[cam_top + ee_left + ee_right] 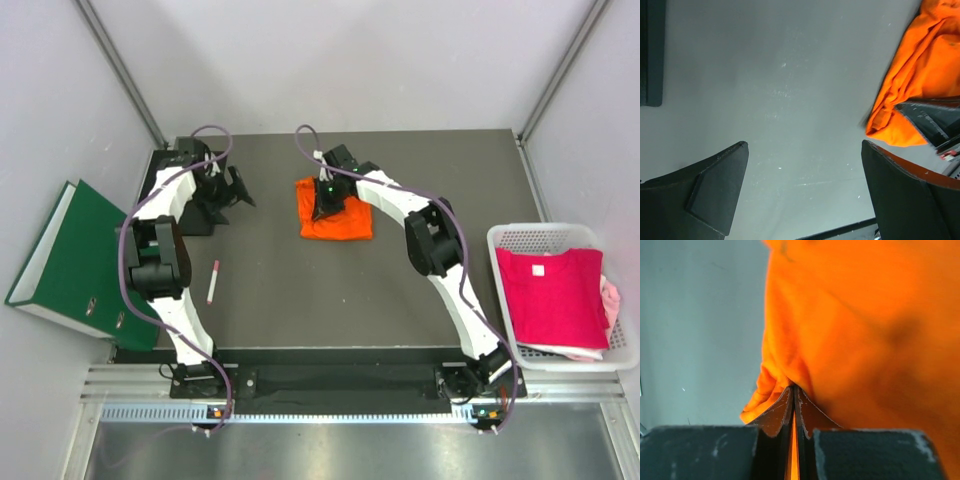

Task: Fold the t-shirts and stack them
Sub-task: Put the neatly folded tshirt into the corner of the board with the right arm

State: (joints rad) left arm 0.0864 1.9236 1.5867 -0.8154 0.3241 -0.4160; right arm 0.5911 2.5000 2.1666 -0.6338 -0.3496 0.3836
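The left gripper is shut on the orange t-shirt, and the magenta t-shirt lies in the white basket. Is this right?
No: the right gripper is shut on the orange t-shirt, as the right wrist view shows. The magenta t-shirt does lie in the white basket.

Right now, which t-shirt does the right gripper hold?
The orange t-shirt, out on the table; the magenta t-shirt and pale pink t-shirt lie in the basket.

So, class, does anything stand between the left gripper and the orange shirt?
Nothing visible does: only mat lies between the left gripper and the orange shirt. The right gripper is shut on its edge.
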